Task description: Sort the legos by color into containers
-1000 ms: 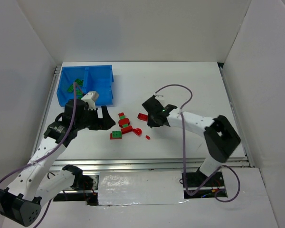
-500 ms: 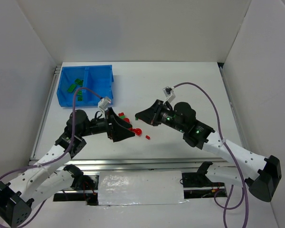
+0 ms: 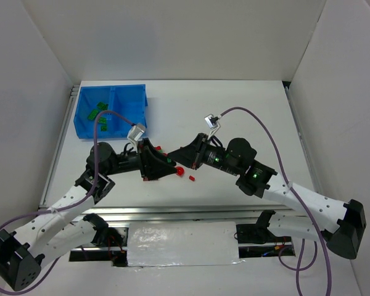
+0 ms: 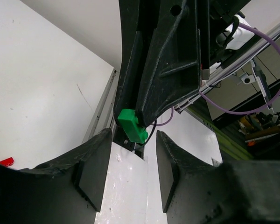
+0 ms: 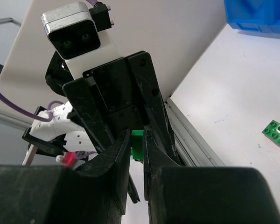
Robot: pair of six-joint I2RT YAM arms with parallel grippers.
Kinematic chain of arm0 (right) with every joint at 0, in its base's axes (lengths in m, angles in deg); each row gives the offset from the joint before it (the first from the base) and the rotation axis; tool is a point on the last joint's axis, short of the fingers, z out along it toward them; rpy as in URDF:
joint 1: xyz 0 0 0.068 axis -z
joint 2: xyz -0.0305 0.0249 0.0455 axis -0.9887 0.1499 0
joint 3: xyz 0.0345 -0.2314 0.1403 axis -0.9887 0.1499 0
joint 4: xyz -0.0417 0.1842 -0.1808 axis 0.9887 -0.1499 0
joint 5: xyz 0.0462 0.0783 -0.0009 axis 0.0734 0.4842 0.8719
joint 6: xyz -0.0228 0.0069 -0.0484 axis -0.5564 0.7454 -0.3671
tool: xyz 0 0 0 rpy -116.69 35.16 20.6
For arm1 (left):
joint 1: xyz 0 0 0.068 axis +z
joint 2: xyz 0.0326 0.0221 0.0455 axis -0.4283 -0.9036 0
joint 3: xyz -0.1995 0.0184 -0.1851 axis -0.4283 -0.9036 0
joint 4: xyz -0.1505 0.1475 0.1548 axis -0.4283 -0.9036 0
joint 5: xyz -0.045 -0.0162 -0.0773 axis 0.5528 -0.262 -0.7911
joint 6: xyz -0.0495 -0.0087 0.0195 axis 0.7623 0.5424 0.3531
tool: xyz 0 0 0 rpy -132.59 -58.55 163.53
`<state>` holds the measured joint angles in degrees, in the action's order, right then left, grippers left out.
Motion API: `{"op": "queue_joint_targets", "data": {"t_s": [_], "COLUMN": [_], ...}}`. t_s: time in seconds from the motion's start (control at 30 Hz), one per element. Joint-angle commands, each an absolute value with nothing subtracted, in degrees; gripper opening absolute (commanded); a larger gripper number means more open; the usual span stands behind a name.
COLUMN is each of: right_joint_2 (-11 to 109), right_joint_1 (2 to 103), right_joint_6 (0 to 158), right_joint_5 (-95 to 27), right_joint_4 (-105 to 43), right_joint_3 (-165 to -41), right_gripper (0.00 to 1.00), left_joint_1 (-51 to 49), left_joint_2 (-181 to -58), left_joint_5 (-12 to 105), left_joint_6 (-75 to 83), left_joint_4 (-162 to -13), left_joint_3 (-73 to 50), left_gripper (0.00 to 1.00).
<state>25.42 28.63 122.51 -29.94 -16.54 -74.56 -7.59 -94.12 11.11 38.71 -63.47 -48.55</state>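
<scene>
Grippers nose to nose by the loose legos, with a green brick at their tips.
From above I see the left gripper (image 3: 165,168) and right gripper (image 3: 186,156) tip to tip just beside the red legos (image 3: 180,170), well apart from the blue bin (image 3: 114,131), whose left compartment holds green legos (image 3: 96,112). My left wrist camera shows its fingers (image 4: 93,172) spread, with the green brick (image 4: 133,125) just beyond them, pinched by the right gripper. The right wrist camera shows those jaws clenched on it.
</scene>
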Motion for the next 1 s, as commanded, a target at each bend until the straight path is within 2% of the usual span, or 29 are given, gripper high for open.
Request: {"op": "queue_joint_targets", "data": {"t_s": [0.0,0.17,0.4,0.6,0.77,0.97], "right_joint_2": [23.54,24.07,21.96,20.55,20.81,21.87], "right_joint_1": [28.38,27.94,27.85,27.85,27.77,27.85], "right_joint_6": [121.19,120.4,117.5,115.39,115.03,114.59], "right_joint_5": [-27.83,-25.98,-27.21,-27.64,-27.39,-27.29], "right_joint_4": [-11.08,-9.41,-8.61,-9.58,-10.46,-10.46], "right_joint_3": [-73.43,-73.34,-71.76,-71.59,-72.29,-72.47], "right_gripper": [0.0,0.0,0.0,0.0,0.0,0.0], "left_joint_1": [-7.95,-7.86,-7.95,-7.86,-7.86,-7.86], "left_joint_2": [-92.52,-92.79,-91.38,-90.68,-91.47,-92.26], "left_joint_5": [10.54,10.19,11.42,12.04,11.16,10.63], "left_joint_6": [37.5,37.85,36.27,34.69,35.56,35.57], "left_joint_4": [-59.46,-58.67,-61.74,-64.03,-62.71,-62.36], "left_joint_3": [-45.87,-45.43,-44.2,-43.23,-43.5,-42.89], "left_gripper": [0.54,0.44,0.45,0.39,0.27,0.22]}}
